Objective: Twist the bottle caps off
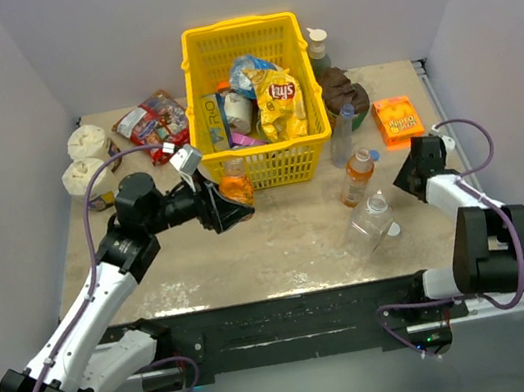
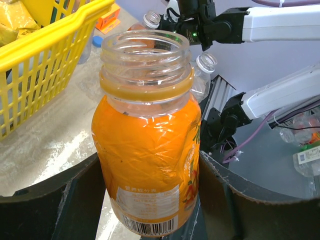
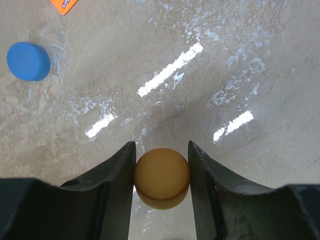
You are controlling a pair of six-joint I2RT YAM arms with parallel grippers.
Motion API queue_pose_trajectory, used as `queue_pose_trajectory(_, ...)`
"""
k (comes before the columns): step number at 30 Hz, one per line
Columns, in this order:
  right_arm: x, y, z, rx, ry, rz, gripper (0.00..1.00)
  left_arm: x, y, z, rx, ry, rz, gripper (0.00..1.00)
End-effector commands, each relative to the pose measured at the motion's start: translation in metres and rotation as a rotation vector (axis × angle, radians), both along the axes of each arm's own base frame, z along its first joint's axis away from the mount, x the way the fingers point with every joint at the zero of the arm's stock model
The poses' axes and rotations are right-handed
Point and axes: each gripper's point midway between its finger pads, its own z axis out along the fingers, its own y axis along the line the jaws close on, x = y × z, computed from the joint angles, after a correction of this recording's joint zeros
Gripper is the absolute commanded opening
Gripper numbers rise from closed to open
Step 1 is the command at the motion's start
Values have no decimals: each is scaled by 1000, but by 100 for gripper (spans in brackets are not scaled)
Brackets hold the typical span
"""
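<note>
- Top view: the left gripper point(image 1: 231, 204) clamps the small orange juice bottle point(image 1: 236, 186) just before the yellow basket point(image 1: 239, 35).
- Left wrist: the bottle's mouth stands open, capless.
- Right wrist: the right gripper point(image 3: 161, 165) pinches the orange cap point(image 3: 162, 177) over the counter point(image 3: 225, 75); a blue cap point(image 3: 28, 61) lies apart.

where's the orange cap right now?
Right wrist view: orange cap pinched in the right gripper at bottom centre, over the tabletop; the blue cap lies upper left.
</note>
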Motion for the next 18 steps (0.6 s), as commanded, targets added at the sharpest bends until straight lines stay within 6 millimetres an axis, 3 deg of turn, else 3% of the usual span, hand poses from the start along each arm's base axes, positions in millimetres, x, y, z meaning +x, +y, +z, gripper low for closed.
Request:
queue_pose_trajectory(1, 21, -9, 15, -40, -80, -47, 20, 8, -1, 20, -31, -58, 16, 41)
queue_pose_trajectory(10, 33, -6, 3, -53, 9, -36, 28, 12, -1, 18, -26, -55, 31, 41)
queue_pose_trajectory(18, 36, -3, -4, -63, 49, -30, 48, 14, 2, 18, -13, -63, 50, 41)
